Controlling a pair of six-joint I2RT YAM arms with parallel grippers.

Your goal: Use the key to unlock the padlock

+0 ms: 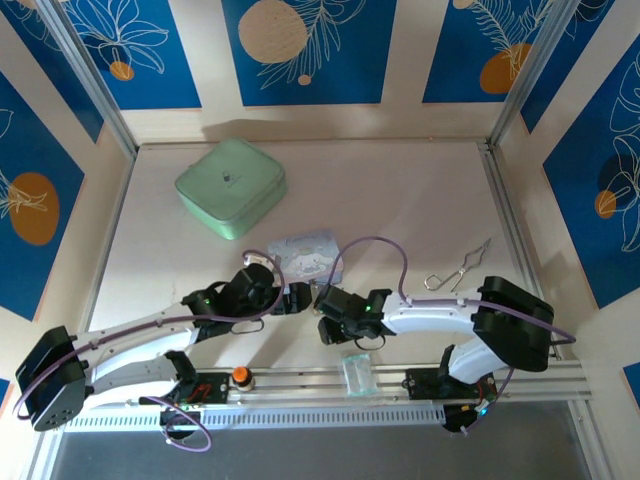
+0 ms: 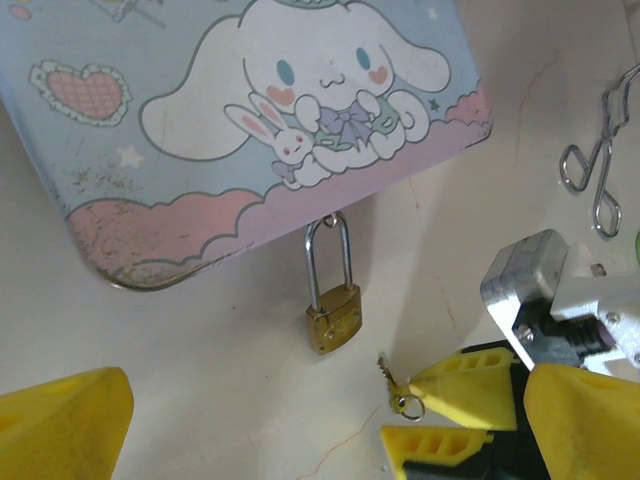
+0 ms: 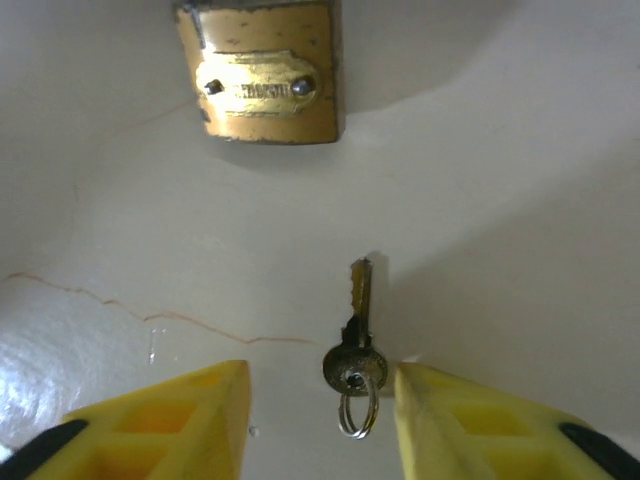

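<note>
The small brass padlock (image 2: 334, 320) lies on the white table, and its silver shackle runs up to the edge of the blue cartoon tin (image 2: 250, 120). The padlock body (image 3: 262, 85) is just ahead of the key (image 3: 357, 330), a tiny dark brass key with a small ring that points at it. My right gripper (image 3: 322, 400) straddles the key's round head. Its jaws are narrowed but open, with a gap on the left side. One yellow fingertip (image 2: 440, 385) touches the head. My left gripper (image 2: 325, 430) is spread wide and holds nothing, hovering over the padlock. The two grippers (image 1: 300, 298) (image 1: 324, 302) nearly meet tip to tip.
A mint-green zip case (image 1: 231, 186) sits at the back left. A bent wire piece with loops (image 1: 458, 270) lies to the right of the tin (image 1: 305, 252). A small clear container (image 1: 358, 373) stands on the rail at the near edge.
</note>
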